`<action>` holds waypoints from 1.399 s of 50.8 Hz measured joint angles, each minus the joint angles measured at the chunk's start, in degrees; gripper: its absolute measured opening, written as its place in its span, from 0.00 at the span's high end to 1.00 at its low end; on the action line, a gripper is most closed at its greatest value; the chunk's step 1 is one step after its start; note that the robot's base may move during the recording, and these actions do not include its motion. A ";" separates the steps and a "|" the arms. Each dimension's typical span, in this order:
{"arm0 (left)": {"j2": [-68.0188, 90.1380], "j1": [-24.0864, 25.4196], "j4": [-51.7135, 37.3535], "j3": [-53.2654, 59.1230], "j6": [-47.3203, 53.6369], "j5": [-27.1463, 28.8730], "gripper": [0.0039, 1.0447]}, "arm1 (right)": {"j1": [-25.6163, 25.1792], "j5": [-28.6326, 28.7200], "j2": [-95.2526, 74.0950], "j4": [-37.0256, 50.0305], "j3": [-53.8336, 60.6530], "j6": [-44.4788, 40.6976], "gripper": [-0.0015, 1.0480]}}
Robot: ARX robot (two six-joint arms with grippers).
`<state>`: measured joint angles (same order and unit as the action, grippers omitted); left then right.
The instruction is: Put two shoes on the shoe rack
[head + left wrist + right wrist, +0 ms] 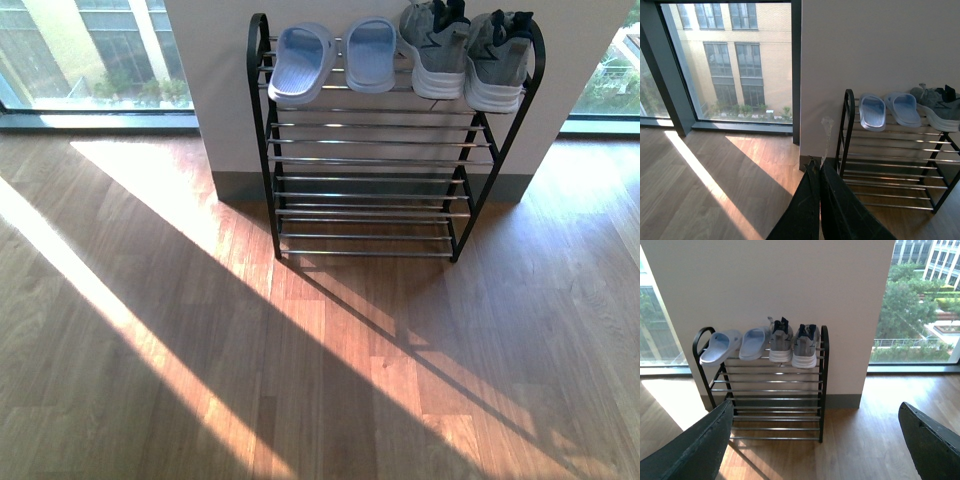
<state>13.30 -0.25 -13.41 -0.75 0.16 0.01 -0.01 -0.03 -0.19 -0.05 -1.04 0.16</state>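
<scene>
Two grey sneakers (468, 55) and two pale blue slide sandals (335, 58) line the top tier of the shoe rack (372, 180), toes outward, so the task appears complete. Well back from it, the left gripper (819, 200) is closed and empty; the right gripper (815, 440) gapes wide, holding nothing.

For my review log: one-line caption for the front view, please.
Two pale blue slides and two grey sneakers sit on the shoe rack's top tier; lower tiers empty.
</scene>
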 joint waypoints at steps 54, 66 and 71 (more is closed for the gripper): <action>-12.37 0.04 13.42 -0.02 -0.07 0.00 0.13 | 0.00 0.02 0.02 -0.02 0.00 0.00 0.09; -12.37 0.04 13.42 -0.02 -0.04 -0.02 0.09 | 0.00 0.00 0.02 0.00 0.00 0.00 0.09; -12.39 0.04 13.42 -0.02 -0.04 0.00 0.09 | 0.00 0.02 0.02 0.00 0.00 0.00 0.09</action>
<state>0.91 -0.21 0.01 -0.78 0.12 0.01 -0.01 -0.01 -0.16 -0.05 -1.04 0.16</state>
